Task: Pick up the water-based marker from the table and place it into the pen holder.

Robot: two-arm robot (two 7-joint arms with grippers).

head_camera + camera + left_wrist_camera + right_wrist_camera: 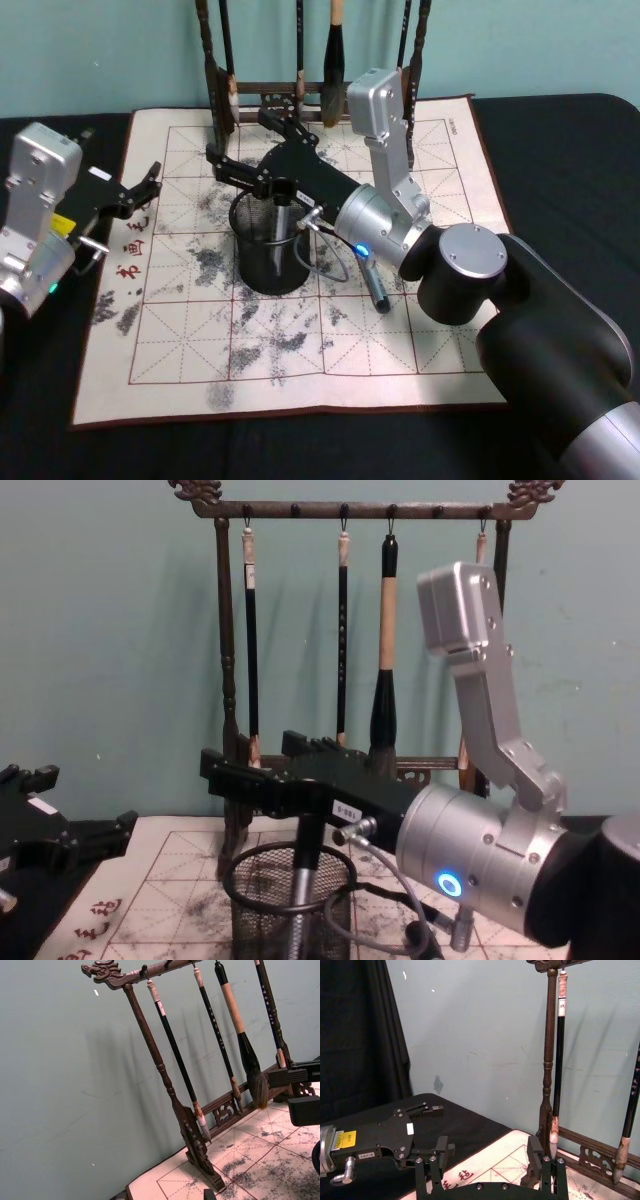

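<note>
The table [560, 130] is draped in black cloth. A cream calligraphy practice mat [300, 350] with a red grid, a dark red border and grey ink smudges lies flat on it, covering most of the middle. The black wire-mesh pen holder [265, 272] stands upright on the mat near its centre. The dark wooden brush rack [222, 105] stands at the mat's far edge, against the wall.

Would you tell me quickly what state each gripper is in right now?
Left gripper: open, empty.
Right gripper: open above the pen holder.
</note>
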